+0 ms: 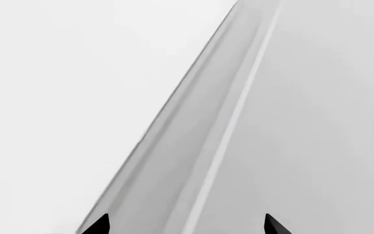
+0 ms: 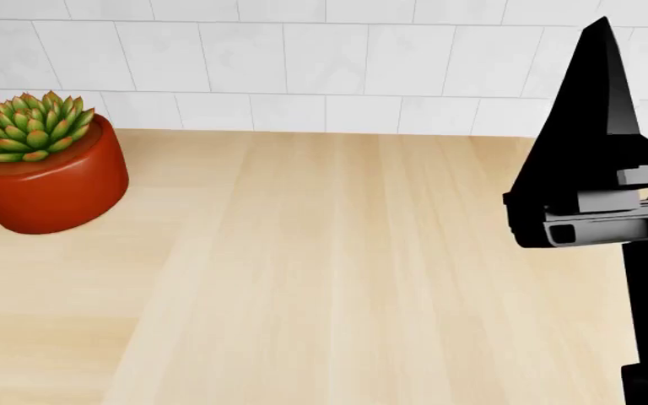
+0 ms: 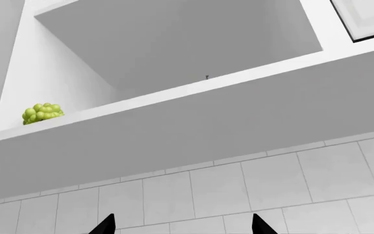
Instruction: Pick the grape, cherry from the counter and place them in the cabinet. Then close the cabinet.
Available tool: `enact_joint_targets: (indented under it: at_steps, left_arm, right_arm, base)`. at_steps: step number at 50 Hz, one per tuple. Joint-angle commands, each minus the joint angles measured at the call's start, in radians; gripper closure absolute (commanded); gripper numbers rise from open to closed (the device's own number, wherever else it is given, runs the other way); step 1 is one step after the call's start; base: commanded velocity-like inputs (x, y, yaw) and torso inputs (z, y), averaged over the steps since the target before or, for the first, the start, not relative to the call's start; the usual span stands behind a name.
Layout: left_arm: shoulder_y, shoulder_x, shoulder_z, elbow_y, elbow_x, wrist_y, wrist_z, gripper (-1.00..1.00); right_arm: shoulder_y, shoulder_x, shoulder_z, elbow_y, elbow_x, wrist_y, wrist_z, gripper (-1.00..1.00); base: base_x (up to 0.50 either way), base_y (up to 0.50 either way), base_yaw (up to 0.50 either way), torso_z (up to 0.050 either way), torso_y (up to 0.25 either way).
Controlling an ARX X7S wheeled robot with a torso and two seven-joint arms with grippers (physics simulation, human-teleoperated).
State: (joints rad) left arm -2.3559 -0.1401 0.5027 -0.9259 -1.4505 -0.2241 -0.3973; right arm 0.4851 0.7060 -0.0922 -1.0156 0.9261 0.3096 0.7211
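Grape (image 3: 41, 113) — a small bunch of pale yellow-green round berries, seen from below in the right wrist view, resting inside the open cabinet (image 3: 174, 44) near the front lip of its floor, toward one side wall. Judged light, soft and easily bruised; the berries look smooth and likely slippery, so a gentle hold across the body of the bunch would serve better than the thin stem. A tiny dark speck sits on the same lip farther along; whether it is the cherry's stem cannot be told. No cherry shows on the table (image 2: 336, 278), whose visible top carries only a potted succulent (image 2: 34, 164) near the back edge at the left, against the tiled wall (image 2: 336, 59).

Right pincer (image 3: 183, 225) — tips apart, nothing between them, raised above the right side of the table. Left pincer (image 1: 187, 225) — tips likewise apart and empty, facing a plain white moulded panel (image 1: 200, 126), perhaps the cabinet door.
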Motion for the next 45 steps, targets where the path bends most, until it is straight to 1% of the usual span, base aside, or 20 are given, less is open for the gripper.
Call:
enact_joint_targets:
  at_steps: [1,6,12,18,25,30,34,37,38,42,45]
  left_arm:
    - [0.000,0.140,0.176,0.095,-0.545,-0.101,0.054,-1.00]
    - [0.000,0.140,0.216,0.130,-0.580,-0.083,0.050,-1.00]
    - [0.000,0.140,0.277,0.165,-0.626,-0.055,0.045,-1.00]
    - [0.000,0.140,0.399,0.177,-0.682,-0.020,0.053,-1.00]
    - [0.000,0.140,0.501,0.214,-0.738,0.015,0.062,-1.00]
    - [0.000,0.140,0.524,0.259,-0.767,0.031,0.053,-1.00]
    - [0.000,0.140,0.483,0.290,-0.751,0.018,0.059,-1.00]
    - [0.000,0.140,0.407,0.271,-0.690,-0.006,0.051,-1.00]
    - [0.000,0.140,0.375,0.263,-0.663,-0.018,0.047,-1.00]
    - [0.000,0.140,0.191,0.245,-0.523,-0.091,0.022,-1.00]
    - [0.000,0.140,0.048,0.264,-0.427,-0.153,-0.015,-1.00]
  right_arm:
    - [-0.035,0.017,0.004,-0.006,-0.004,-0.038,-0.001,-1.00]
    - [-0.044,0.031,0.012,-0.010,0.006,-0.054,0.004,-1.00]
    - [-0.014,0.007,-0.021,0.017,-0.019,-0.050,-0.003,-1.00]
    - [-0.074,0.054,0.029,-0.016,0.014,-0.090,0.006,-1.00]
    - [-0.088,0.066,0.027,-0.011,0.012,-0.114,0.008,-1.00]
    - [-0.073,0.053,0.006,0.002,-0.001,-0.114,0.006,-1.00]
    - [-0.094,0.072,0.017,-0.012,0.011,-0.128,0.010,-1.00]
    - [-0.082,0.068,0.002,-0.007,0.006,-0.126,0.011,-1.00]
    - [-0.077,0.065,-0.004,-0.005,0.003,-0.123,0.011,-1.00]
    - [-0.061,0.068,-0.020,-0.006,0.007,-0.117,0.016,-1.00]
    - [-0.020,0.042,-0.058,0.016,-0.008,-0.097,0.011,-1.00]
  base:
    - [0.00,-0.01,-0.01,0.000,0.000]
    - [0.00,-0.01,-0.01,0.000,0.000]
    - [0.00,-0.01,-0.01,0.000,0.000]
    - [0.00,-0.01,-0.01,0.000,0.000]
    - [0.00,-0.01,-0.01,0.000,0.000]
    - [0.00,-0.01,-0.01,0.002,0.000]
    - [0.01,-0.01,-0.01,0.000,0.000]
    - [0.01,-0.01,-0.01,0.003,0.000]
    - [0.00,-0.01,-0.01,0.000,0.000]
    - [0.01,-0.01,-0.01,0.000,0.000]
    - [0.00,-0.01,-0.01,0.000,0.000]
